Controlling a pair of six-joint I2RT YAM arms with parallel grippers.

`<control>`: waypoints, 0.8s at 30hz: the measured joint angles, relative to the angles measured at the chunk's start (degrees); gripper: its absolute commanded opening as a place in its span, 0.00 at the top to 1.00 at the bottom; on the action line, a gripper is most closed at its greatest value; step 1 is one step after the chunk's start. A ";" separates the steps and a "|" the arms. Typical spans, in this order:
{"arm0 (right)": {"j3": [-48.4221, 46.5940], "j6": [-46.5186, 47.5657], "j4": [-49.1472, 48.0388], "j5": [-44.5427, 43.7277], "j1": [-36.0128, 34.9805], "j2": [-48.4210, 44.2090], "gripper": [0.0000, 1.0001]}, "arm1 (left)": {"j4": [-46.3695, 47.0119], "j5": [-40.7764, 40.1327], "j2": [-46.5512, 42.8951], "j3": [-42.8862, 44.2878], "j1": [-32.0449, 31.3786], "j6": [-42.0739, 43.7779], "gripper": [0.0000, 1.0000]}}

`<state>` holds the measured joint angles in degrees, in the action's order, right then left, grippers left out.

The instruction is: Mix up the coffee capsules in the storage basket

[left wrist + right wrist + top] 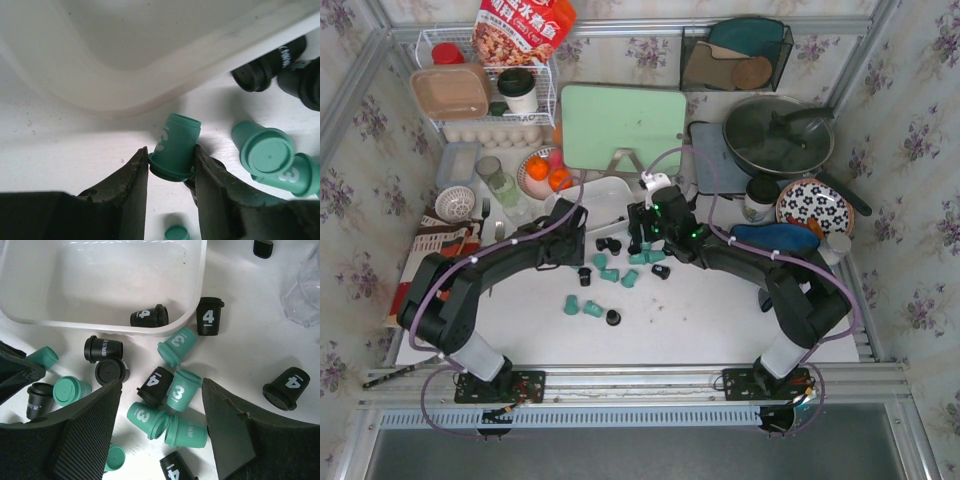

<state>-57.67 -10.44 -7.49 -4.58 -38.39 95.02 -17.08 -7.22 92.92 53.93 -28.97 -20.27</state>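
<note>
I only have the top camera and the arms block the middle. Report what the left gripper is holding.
Observer: The left gripper is shut on one green capsule, with its fingers against the capsule's wide rim, just outside the basket.
Operator: Count what's inside the basket.
Observer: The right wrist camera shows one black capsule marked 4, lying on its side by the basket's wall. Part of the basket is out of frame.
Operator: Give me the right gripper.
Observer: The right gripper is open and holds nothing. It is above a cluster of capsules on the table.
</note>
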 measured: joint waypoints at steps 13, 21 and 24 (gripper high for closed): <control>4.61 -1.27 0.17 -1.25 0.00 -4.85 0.27 | 1.79 -4.09 -16.72 -4.28 -2.54 0.00 0.73; 6.10 -2.71 -2.51 0.24 -0.85 -2.10 0.29 | 5.95 -12.59 -8.96 4.61 -1.33 4.11 0.71; 5.18 -2.73 -3.72 0.76 -2.43 0.72 0.30 | 6.45 -13.88 -2.58 8.76 0.11 5.88 0.68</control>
<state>-52.49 -13.17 -11.20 -3.81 -40.82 95.74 -10.63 -21.10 90.35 62.70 -28.86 -14.39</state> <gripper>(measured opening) 0.705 0.400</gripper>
